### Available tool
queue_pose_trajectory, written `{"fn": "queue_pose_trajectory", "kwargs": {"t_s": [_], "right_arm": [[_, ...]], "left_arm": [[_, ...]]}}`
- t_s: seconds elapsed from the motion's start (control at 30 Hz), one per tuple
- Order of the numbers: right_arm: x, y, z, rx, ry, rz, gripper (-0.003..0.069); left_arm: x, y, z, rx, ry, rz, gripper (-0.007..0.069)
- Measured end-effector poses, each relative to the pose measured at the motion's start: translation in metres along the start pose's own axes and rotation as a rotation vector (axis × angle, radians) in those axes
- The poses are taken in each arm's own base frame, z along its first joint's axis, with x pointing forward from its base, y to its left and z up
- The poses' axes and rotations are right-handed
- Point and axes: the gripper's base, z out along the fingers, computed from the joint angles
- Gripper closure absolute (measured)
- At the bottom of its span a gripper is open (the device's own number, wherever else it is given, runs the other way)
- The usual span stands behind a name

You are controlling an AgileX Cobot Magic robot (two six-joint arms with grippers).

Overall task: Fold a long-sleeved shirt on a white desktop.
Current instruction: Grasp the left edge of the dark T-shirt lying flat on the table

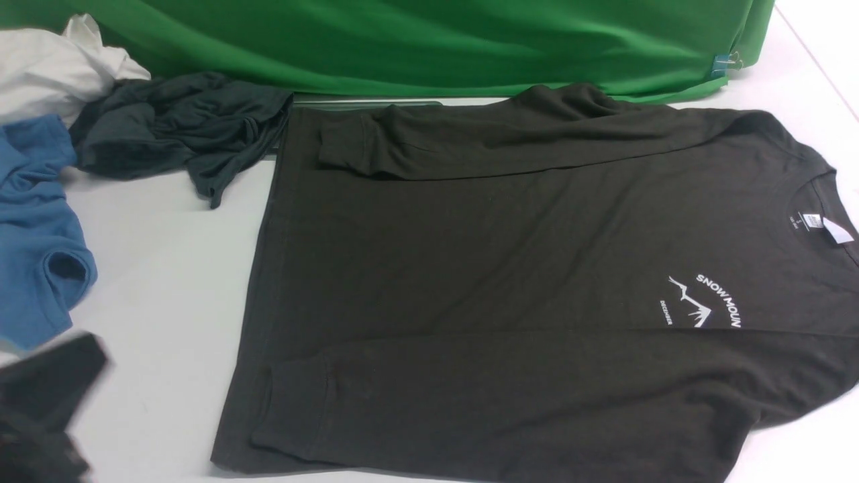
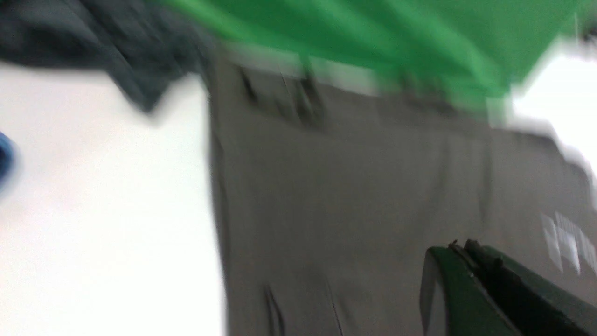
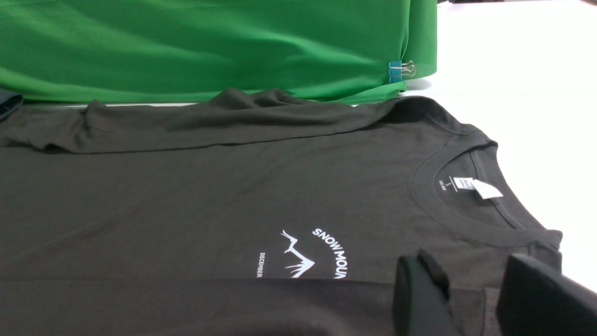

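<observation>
The long-sleeved shirt (image 1: 483, 255) lies flat on the white desktop (image 1: 168, 268), print up, with its collar and white label (image 1: 835, 229) at the right. Both sleeves are folded in across the body: one along the far edge (image 1: 470, 137), one along the near edge (image 1: 470, 396). My left arm (image 1: 47, 396) is a dark blur at the lower left, off the shirt. In its blurred wrist view the left gripper (image 2: 461, 245) is shut on nothing. My right gripper (image 3: 468, 268) hangs part open high above the desktop, out of the front view.
A slate-grey garment (image 1: 181, 127), a blue garment (image 1: 37, 228) and a white cloth (image 1: 54, 67) are heaped at the far left. The green backdrop (image 1: 436, 40) hangs along the back, with a binder clip (image 1: 728, 64) at its right end.
</observation>
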Motion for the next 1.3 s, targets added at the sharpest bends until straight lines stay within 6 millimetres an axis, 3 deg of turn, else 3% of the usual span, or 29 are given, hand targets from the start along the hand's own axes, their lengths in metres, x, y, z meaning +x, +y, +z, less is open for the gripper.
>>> {"fn": "queue_pose_trajectory", "kwargs": {"t_s": [0.23,0.43,0.63,0.87,1.0,1.07,1.17,1.3], "right_arm": [[0.0,0.0,0.0,0.0,-0.001,0.0,0.0419],[0.0,0.0,0.0,0.0,-0.001,0.0,0.0419],[0.0,0.0,0.0,0.0,-0.001,0.0,0.0419],[0.0,0.0,0.0,0.0,-0.001,0.0,0.0419],[-0.002,0.0,0.0,0.0,-0.021,0.0,0.0419],[-0.003,0.0,0.0,-0.003,-0.034,0.04,0.0419],[-0.009,0.001,0.0,-0.032,-0.094,0.331,0.0419],[-0.018,0.001,-0.002,-0.067,-0.192,0.594,0.0419]], "left_arm": [[-0.017,0.003,0.033,0.051,0.284,0.043,0.0605],[-0.017,0.008,0.06,0.124,0.404,0.08,0.0605],[-0.018,0.009,0.078,0.184,0.418,0.074,0.0605],[-0.01,-0.015,0.103,0.342,0.511,0.196,0.0605],[-0.019,-0.025,0.109,0.347,0.538,0.265,0.0605],[-0.024,-0.027,0.109,0.337,0.546,0.284,0.0605],[-0.037,-0.029,0.108,0.318,0.537,0.315,0.0605],[-0.04,-0.028,0.107,0.301,0.537,0.335,0.0605]]}}
